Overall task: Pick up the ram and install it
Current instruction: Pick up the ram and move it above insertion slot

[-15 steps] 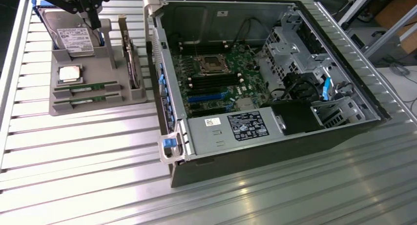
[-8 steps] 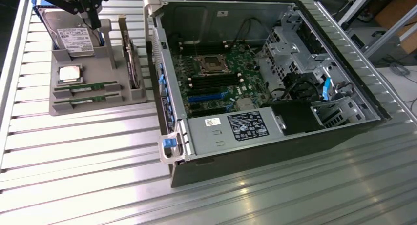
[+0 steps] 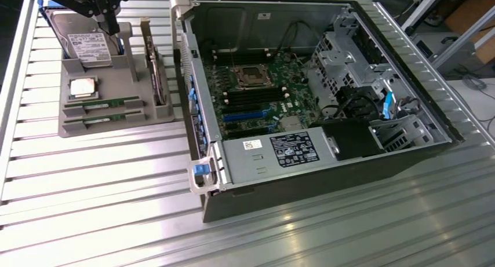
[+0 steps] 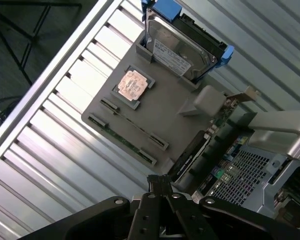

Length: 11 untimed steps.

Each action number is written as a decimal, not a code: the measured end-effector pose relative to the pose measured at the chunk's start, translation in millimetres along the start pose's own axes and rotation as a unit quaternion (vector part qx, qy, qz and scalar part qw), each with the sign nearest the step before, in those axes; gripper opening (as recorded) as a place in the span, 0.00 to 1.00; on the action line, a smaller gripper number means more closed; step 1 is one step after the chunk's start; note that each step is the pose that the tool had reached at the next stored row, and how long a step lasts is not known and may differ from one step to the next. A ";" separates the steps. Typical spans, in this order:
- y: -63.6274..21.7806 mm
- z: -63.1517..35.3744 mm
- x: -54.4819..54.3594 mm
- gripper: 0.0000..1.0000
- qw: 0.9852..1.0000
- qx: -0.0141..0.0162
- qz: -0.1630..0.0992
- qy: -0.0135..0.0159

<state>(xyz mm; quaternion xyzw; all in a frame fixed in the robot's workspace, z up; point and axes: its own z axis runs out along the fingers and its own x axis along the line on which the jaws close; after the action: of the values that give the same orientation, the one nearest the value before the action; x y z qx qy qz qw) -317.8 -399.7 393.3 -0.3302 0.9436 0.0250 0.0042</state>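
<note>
Two ram sticks, long thin green boards, lie side by side in slots of a grey holder [image 3: 116,76]; one ram stick [image 3: 104,103] sits behind the other [image 3: 103,120]. The wrist view shows them edge-on [image 4: 132,124] [image 4: 121,140] on the holder [image 4: 165,107]. My gripper [image 3: 116,28] hangs above the holder's far end, beside the hard drive, well clear of the ram. Its black fingers [image 4: 160,181] are shut together with nothing between them.
The holder also carries a square silver processor [image 3: 83,87], a hard drive [image 3: 89,47] with a white label and an upright card [image 3: 157,76]. An open computer case [image 3: 309,93] with its motherboard [image 3: 255,93] stands at the exterior view's right on the ribbed metal table [image 3: 101,186].
</note>
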 end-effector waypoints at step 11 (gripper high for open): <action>0.0 0.0 0.0 0.11 1.000 -0.001 -0.029 0.001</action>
<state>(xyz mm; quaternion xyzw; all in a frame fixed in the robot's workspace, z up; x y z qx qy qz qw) -317.8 -399.7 393.3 -0.3576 0.9335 0.0251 0.0035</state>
